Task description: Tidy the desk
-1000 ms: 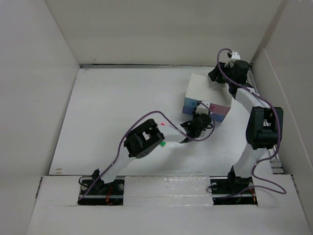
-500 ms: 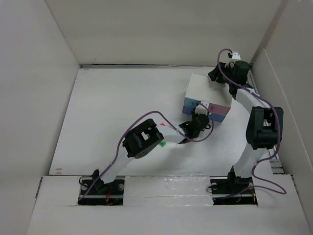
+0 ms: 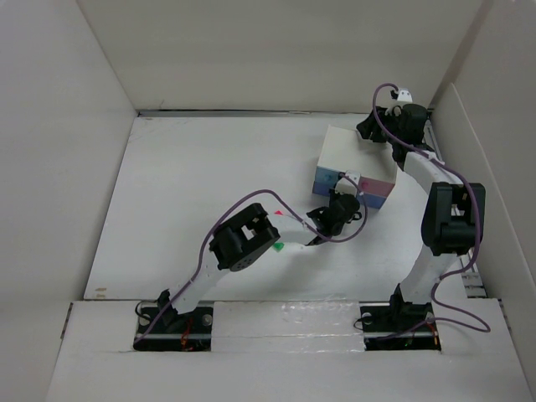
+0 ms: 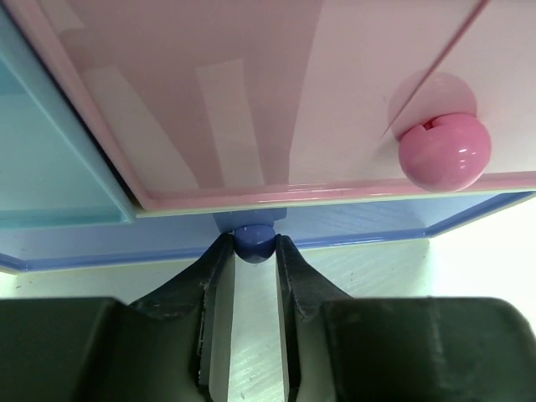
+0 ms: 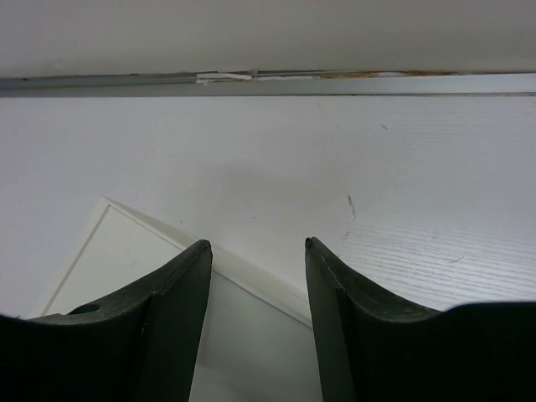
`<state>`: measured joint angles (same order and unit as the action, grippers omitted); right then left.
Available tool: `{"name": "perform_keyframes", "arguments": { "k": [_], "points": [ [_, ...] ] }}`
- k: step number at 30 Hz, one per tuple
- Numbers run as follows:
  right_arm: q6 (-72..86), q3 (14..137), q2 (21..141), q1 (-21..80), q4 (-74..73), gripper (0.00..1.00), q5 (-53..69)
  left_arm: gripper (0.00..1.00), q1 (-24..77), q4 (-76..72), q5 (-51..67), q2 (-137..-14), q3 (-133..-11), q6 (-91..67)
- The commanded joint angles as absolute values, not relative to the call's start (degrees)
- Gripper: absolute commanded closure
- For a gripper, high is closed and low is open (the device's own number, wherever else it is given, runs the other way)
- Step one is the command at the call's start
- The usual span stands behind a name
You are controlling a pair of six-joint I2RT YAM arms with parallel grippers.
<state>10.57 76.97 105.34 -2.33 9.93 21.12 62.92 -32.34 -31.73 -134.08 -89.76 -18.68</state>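
The white desk carries a small white drawer box with pink and blue drawer fronts at the back right. My left gripper is at the box's front. In the left wrist view it is shut on the dark blue knob of the lowest blue drawer, under the pink drawer with its pink knob. My right gripper hovers open over the box's back edge. In the right wrist view it is empty above the box's white top.
White panels wall the desk on all sides, with a metal rail along the back wall close behind the right gripper. A light blue drawer front sits left of the pink one. Bare desk lies left of the box.
The left gripper has just closed on the blue knob. The right arm has not visibly moved.
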Motion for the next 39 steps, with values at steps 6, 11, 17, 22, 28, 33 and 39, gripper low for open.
{"name": "perform_keyframes", "arguments": {
  "k": [6, 11, 17, 22, 28, 33, 39],
  "points": [
    [13.3, 75.4, 106.9, -3.1, 6.8, 0.46, 23.5, 1.00, 62.6, -35.1, -31.7, -129.6, -91.0, -18.3],
    [14.8, 77.6, 109.1, -3.1, 8.3, 0.46, 22.8, 1.00, 63.7, -37.3, -31.5, -127.0, -86.1, -18.6],
    [18.2, 80.7, 112.1, -3.6, 11.1, 0.46, 21.5, 1.00, 66.7, -38.6, -32.8, -123.2, -80.5, -17.8],
    [20.3, 82.7, 114.5, -4.1, 13.9, 0.46, 20.8, 1.00, 66.7, -39.5, -32.9, -120.0, -76.4, -19.6],
    [18.6, 75.3, 104.0, -3.5, 20.0, 0.46, 18.6, 1.00, 66.1, -38.2, -34.8, -122.4, -80.1, -16.5],
    [15.5, 69.5, 91.0, -3.0, 18.8, 0.47, 16.7, 1.00, 62.7, -39.1, -31.3, -124.7, -82.5, -17.4],
    [15.3, 59.7, 80.6, 0.7, 19.5, 0.80, 14.8, 1.00, 60.7, -37.1, -31.3, -130.0, -91.7, -13.3]
  ]
}}
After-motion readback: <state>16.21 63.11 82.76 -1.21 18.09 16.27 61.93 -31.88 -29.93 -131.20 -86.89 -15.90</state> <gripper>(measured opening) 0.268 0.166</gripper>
